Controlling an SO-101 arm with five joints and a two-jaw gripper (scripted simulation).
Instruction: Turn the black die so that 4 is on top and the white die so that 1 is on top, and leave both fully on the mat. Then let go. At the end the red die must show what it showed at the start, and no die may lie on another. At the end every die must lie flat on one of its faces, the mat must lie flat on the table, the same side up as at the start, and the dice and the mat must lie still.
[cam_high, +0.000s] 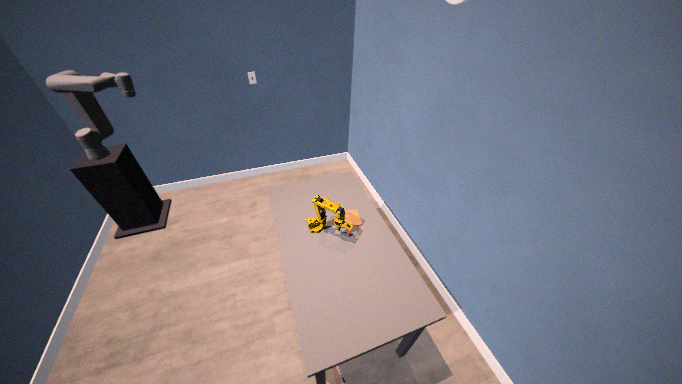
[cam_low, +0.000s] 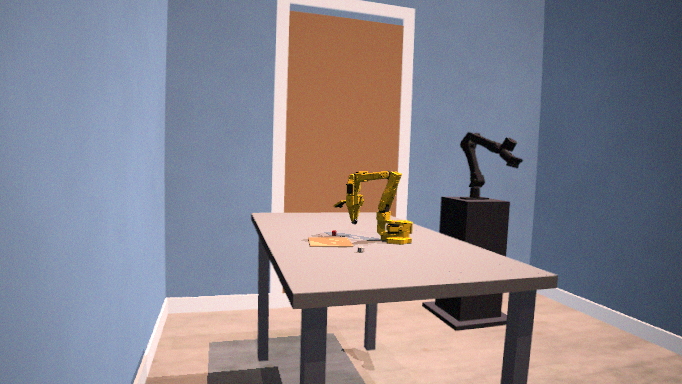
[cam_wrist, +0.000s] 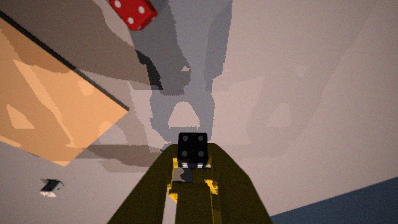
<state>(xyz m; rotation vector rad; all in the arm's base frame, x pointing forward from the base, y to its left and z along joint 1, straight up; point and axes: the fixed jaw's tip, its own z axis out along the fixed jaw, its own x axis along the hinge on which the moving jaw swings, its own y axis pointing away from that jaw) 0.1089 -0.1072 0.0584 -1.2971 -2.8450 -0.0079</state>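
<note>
My gripper (cam_low: 354, 220) (cam_wrist: 193, 156) is shut on the black die (cam_wrist: 193, 145) and holds it above the table, beside the mat. A black die face with four pips faces the wrist camera; its other faces are mostly hidden. The orange mat (cam_high: 354, 216) (cam_low: 320, 242) (cam_wrist: 95, 120) lies flat. The white die (cam_low: 360, 249) (cam_wrist: 51, 188) lies on the table off the mat, near a corner; its pips are too small to read. The red die (cam_high: 350, 234) (cam_low: 334, 233) (cam_wrist: 131, 11) is on the table past the opposite mat edge, partly cut off in the wrist view.
The grey table (cam_high: 325, 300) (cam_low: 400, 270) carries the arm's yellow base (cam_high: 314, 225) (cam_low: 397, 232). Shadows of the arm fall across the mat and table. Another, dark arm (cam_low: 472, 160) stands on a black pedestal (cam_low: 475, 250) away from the table.
</note>
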